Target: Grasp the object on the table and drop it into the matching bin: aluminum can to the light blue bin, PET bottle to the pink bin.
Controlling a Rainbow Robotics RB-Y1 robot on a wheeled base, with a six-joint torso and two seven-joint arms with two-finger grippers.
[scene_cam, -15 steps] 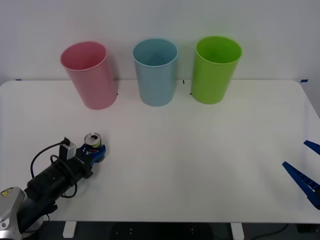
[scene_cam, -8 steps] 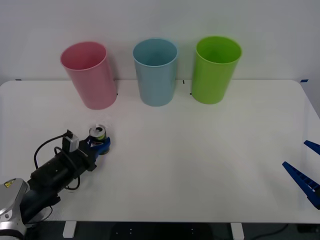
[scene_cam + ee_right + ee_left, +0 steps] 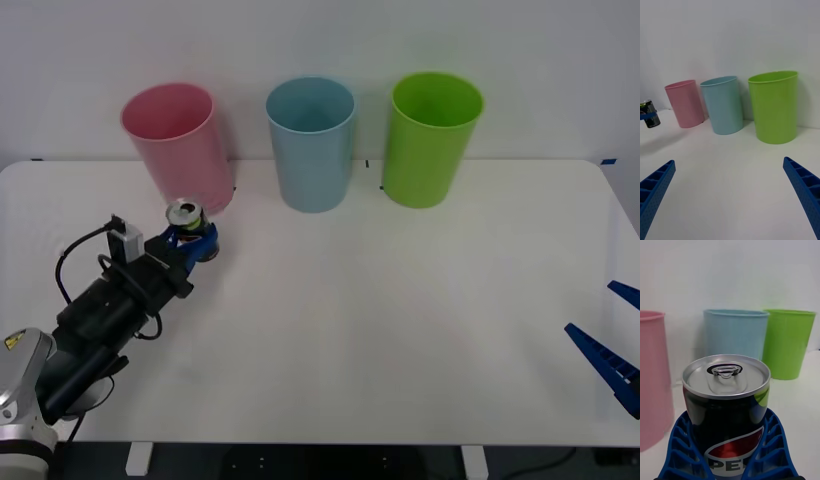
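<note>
Beside pink bin (image 3: 180, 150), left hand (image 3: 190, 243) gripping can (image 3: 184, 216)

green bin (image 3: 432, 140): stood upright on the white tabletop at the right end of the row of three cups, also seen in the right wrist view (image 3: 774, 107) and the left wrist view (image 3: 786, 343).
green bin's shape: tall, cup-shaped, bright lime green, round open rim at the top, narrowing slightly toward the base.
green bin's neighbour: stood near the cup beside it, a clear gap between them.
wall (image 3: 560, 70): plain white, rose directly behind the row of cups.
dark marks (image 3: 367, 164): small, lay along the far edge of the tabletop.
</note>
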